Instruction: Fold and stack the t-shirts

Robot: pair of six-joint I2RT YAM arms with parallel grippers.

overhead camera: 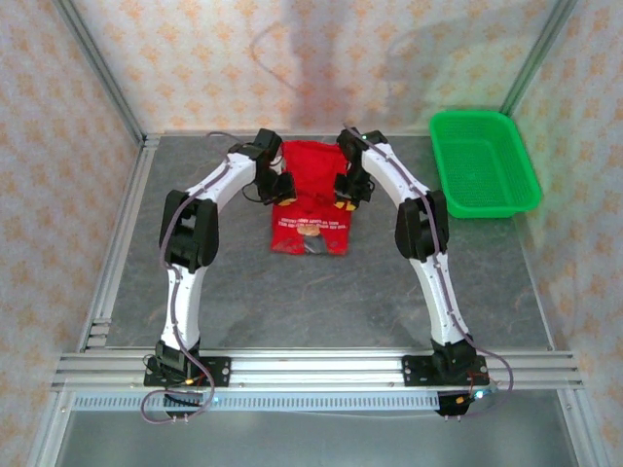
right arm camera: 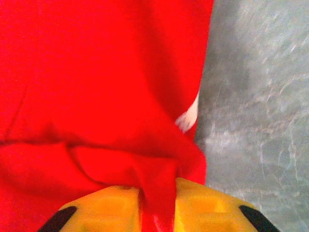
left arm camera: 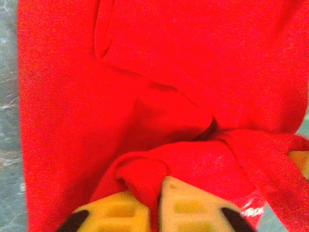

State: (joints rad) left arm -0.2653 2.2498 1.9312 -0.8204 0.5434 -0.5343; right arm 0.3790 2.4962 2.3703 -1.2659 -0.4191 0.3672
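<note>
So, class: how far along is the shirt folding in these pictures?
Done: the shirt lies as a narrow strip, print up. In hand: the left gripper and right gripper each pinch its red cloth. Left: completing the fold; nothing stacked yet.

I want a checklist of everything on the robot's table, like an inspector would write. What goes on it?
Surface: grey table, no spills seen.
Job's things: one red t-shirt in the middle of the table between the two arms, bunched where it is gripped, with the print showing at its near end.
Clutter: green basket at the far right, apart from the t-shirt; nothing seen inside it.
Grippers: left gripper shut on a fold of the t-shirt; right gripper shut on another fold.
Cables: a cable runs along each arm, with loose loops by the bases.
Surroundings: patterned walls and metal rails at the near edge.
</note>
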